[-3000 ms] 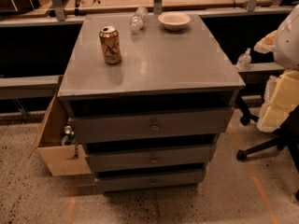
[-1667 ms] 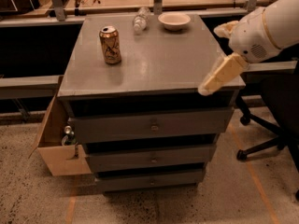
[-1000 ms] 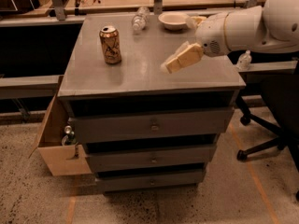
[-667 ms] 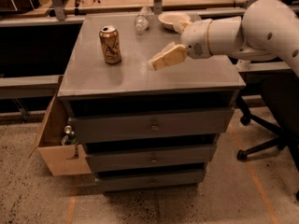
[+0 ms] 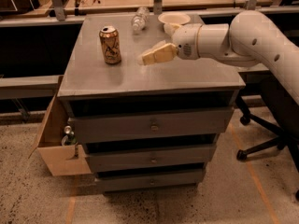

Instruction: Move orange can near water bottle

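The orange can stands upright on the left part of the grey cabinet top. The water bottle lies at the back edge of the top, behind and to the right of the can. My gripper reaches in from the right over the middle of the top, pointing left toward the can. It is a short way right of the can and not touching it. It holds nothing.
A white bowl sits at the back right of the top, behind my arm. The cabinet has three shut drawers. A cardboard box with bottles stands at its left. An office chair base is at the right.
My arm came in from the right edge and swept left across the cabinet top, bringing the gripper close to the can. The can and bottle have not moved.
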`<action>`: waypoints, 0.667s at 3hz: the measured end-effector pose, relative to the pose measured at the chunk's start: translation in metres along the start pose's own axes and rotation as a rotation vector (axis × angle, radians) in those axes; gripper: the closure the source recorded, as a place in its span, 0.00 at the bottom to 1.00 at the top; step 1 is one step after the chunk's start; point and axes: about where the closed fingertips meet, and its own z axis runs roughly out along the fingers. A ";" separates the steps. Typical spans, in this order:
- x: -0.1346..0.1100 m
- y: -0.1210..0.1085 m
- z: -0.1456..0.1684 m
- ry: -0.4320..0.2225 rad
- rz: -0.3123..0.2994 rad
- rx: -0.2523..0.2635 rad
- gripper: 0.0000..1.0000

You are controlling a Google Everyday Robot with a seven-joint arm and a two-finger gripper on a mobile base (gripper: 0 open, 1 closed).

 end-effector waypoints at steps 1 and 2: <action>0.002 -0.003 0.024 -0.011 -0.008 0.024 0.00; 0.009 -0.009 0.069 -0.004 -0.001 0.057 0.00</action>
